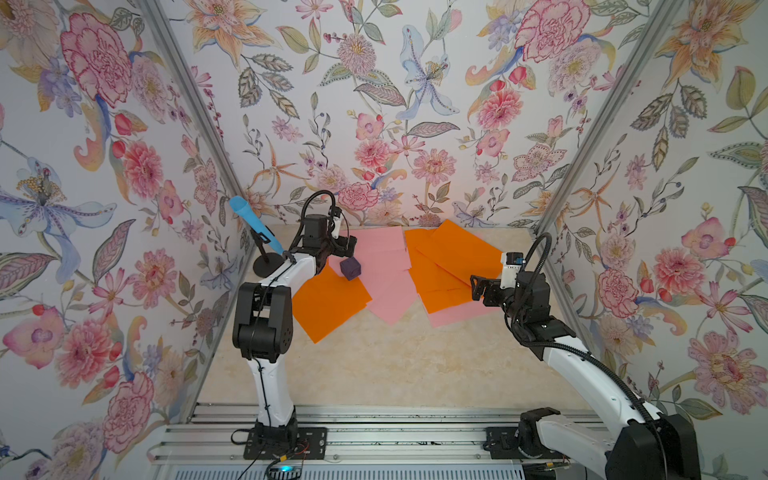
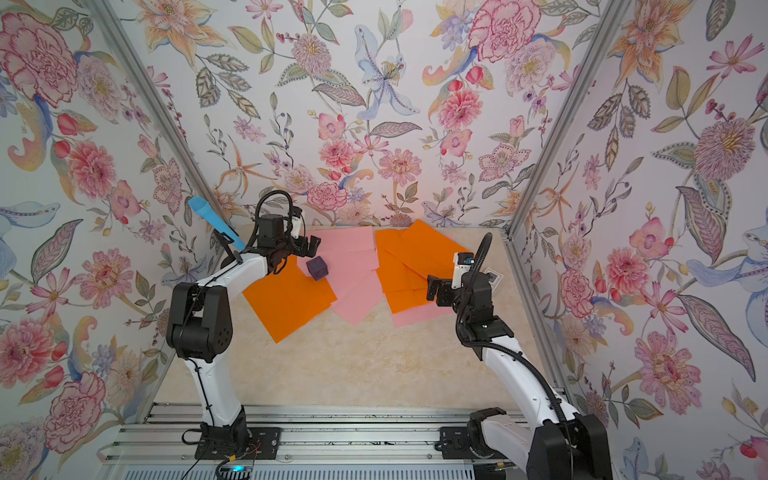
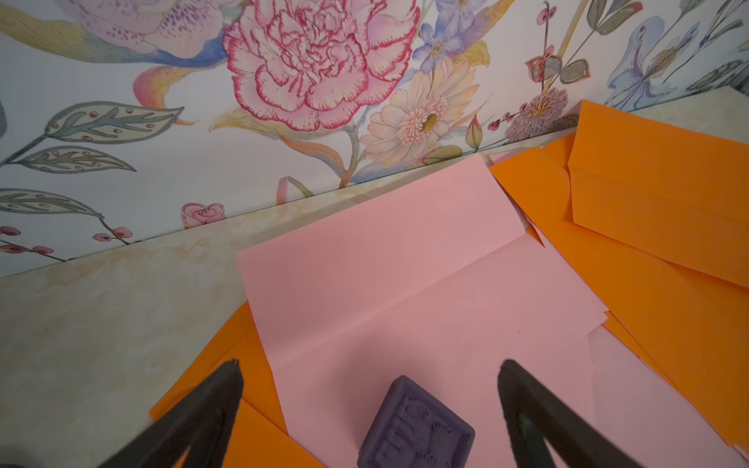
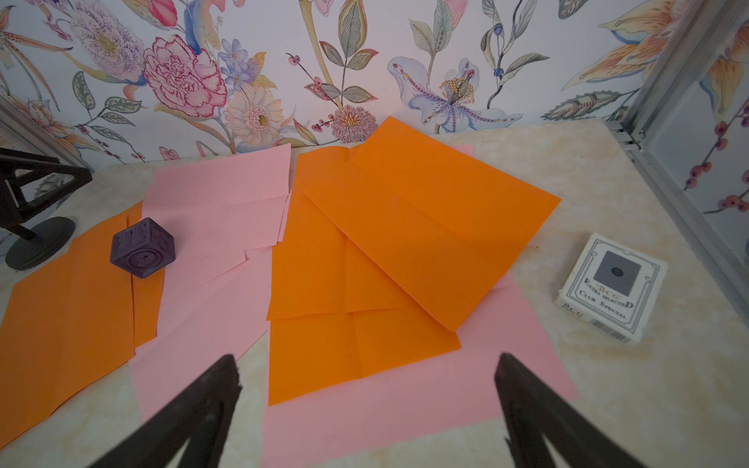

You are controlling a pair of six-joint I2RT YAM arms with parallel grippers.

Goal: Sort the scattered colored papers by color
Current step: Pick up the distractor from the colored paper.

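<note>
The colored papers lie overlapping at the back of the table. One orange sheet (image 1: 328, 303) is at the left, pink sheets (image 1: 386, 266) are in the middle, and an orange stack (image 1: 449, 266) covers a pink sheet (image 1: 453, 318) at the right. My left gripper (image 1: 351, 246) hovers open over the pink sheets (image 3: 405, 263), with a dark purple block (image 3: 417, 425) lying on the sheets below it, untouched. My right gripper (image 1: 477, 288) is open over the near edge of the right orange stack (image 4: 364, 283) and the pink sheet (image 4: 405, 405) under it, and holds nothing.
The purple block (image 1: 350, 268) rests where pink and orange sheets meet. A blue cone on a black stand (image 1: 253, 226) occupies the back left corner. A white printed card box (image 4: 614, 285) lies near the right wall. Floral walls enclose three sides; bare tabletop (image 1: 395, 365) lies in front.
</note>
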